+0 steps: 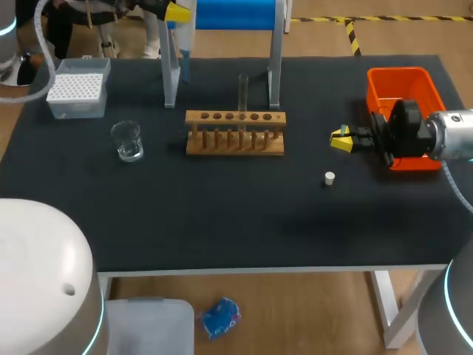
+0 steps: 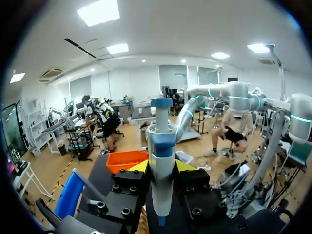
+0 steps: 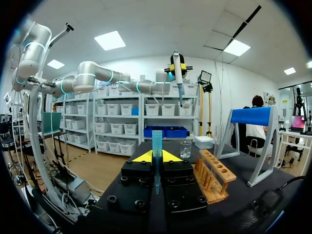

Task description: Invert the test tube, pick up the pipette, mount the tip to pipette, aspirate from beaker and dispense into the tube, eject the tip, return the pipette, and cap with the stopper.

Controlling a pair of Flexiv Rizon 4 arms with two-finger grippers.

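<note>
Blue tip (image 3: 156, 141) sat clamped in the right tool (image 3: 156, 157), while the left tool (image 2: 161, 168) gripped the pipette (image 2: 161, 141) over the far side of the black tabletop (image 1: 222, 214). Mounting likely called for lining up both axes, then pressing straight. Beaker (image 1: 128, 140) and stopper (image 1: 329, 177) stood well apart.

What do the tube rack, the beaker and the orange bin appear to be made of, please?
The tube rack looks like unfinished light wood: tan, matte, with dowel pegs. The beaker seems clear glass or plastic; the table shows through it. The orange bin looks like moulded plastic, uniformly bright with a slight sheen.
</note>
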